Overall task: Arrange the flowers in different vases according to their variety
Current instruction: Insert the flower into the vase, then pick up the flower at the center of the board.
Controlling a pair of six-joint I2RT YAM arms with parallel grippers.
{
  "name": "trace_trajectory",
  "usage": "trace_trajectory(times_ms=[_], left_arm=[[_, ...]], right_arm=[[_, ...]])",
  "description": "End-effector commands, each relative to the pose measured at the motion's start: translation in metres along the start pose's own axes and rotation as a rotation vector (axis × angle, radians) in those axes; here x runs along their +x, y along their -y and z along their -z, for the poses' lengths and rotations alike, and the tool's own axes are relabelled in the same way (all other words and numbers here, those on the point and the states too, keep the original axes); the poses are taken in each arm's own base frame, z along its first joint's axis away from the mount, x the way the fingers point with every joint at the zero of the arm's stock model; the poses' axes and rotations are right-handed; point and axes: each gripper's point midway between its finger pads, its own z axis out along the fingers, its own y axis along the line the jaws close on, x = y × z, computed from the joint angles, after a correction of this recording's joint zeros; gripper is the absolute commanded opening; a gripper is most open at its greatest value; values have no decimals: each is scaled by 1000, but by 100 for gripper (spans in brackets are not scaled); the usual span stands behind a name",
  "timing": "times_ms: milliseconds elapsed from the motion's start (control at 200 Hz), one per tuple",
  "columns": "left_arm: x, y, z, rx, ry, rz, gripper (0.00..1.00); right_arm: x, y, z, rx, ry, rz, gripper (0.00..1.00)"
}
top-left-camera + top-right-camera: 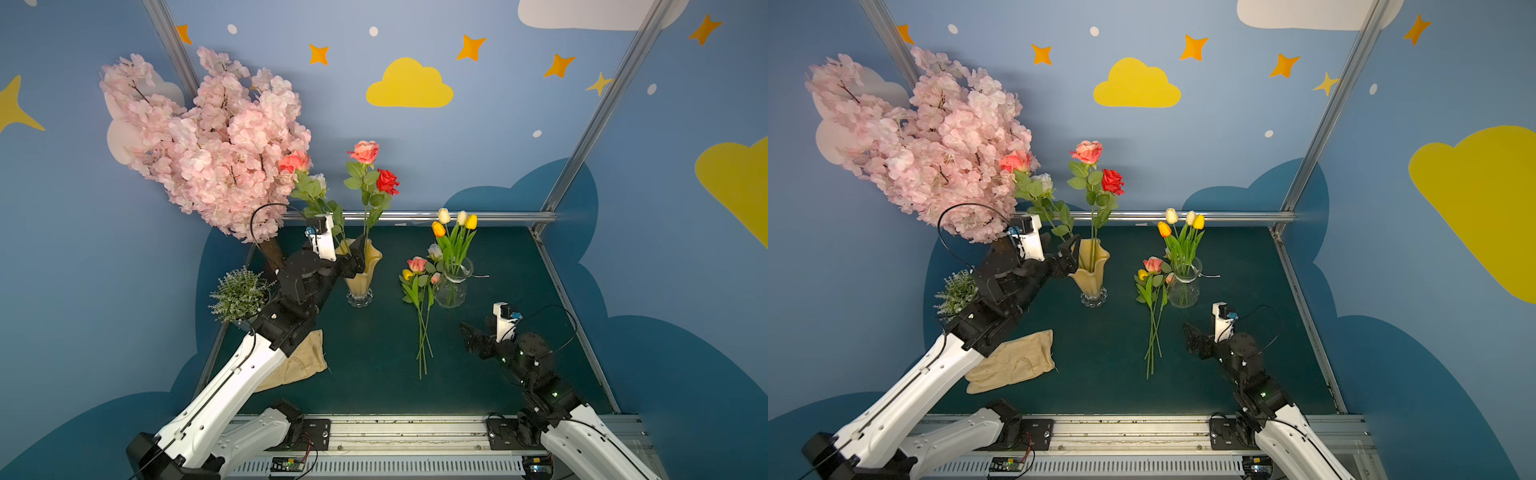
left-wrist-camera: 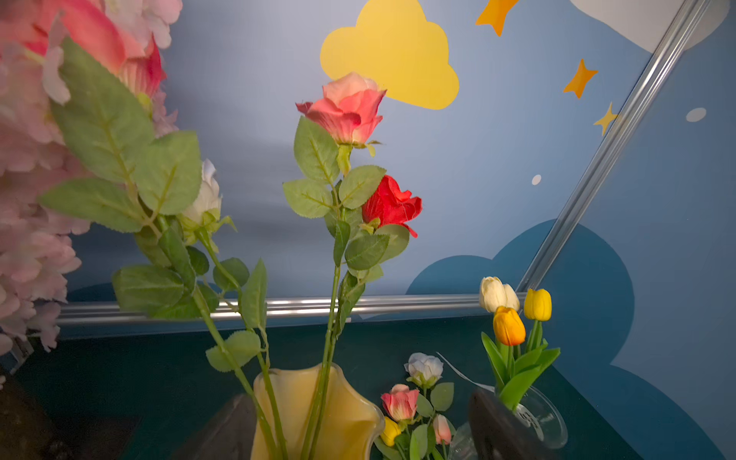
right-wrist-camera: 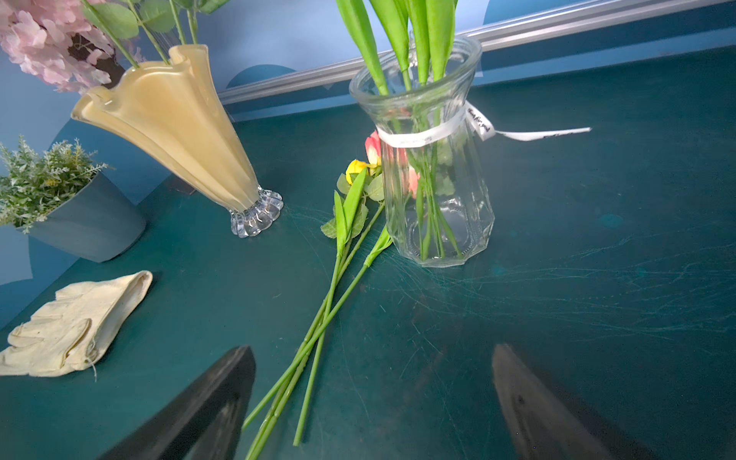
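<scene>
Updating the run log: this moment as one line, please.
left gripper: jaws open beside amber vase | right gripper: jaws open, empty | roses: in amber vase | tulips: in clear vase | loose flowers: lying beside clear vase

- A robot test booth, this, not a home: blue wall panels (image 1: 457, 166) painted with yellow clouds (image 1: 409, 85) and orange stars (image 1: 471, 47).
- Bare aluminium frame posts (image 1: 600, 108) at the corners.
- Two white-and-black robot arms (image 1: 232, 374) bolted to a grey metal rail (image 1: 407, 434) at the edge of a dark green tabletop (image 1: 374, 386).
</scene>
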Motion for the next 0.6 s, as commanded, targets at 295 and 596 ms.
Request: trace_trajectory(times_ms=[295,596], left_arm=[[117,2,28,78,-217,125,100],[186,-23,31,32,-231,64,100]], right_arm=[[0,-20,-16,-84,-77,7,91],[14,-39,-33,-94,-181,58,78]])
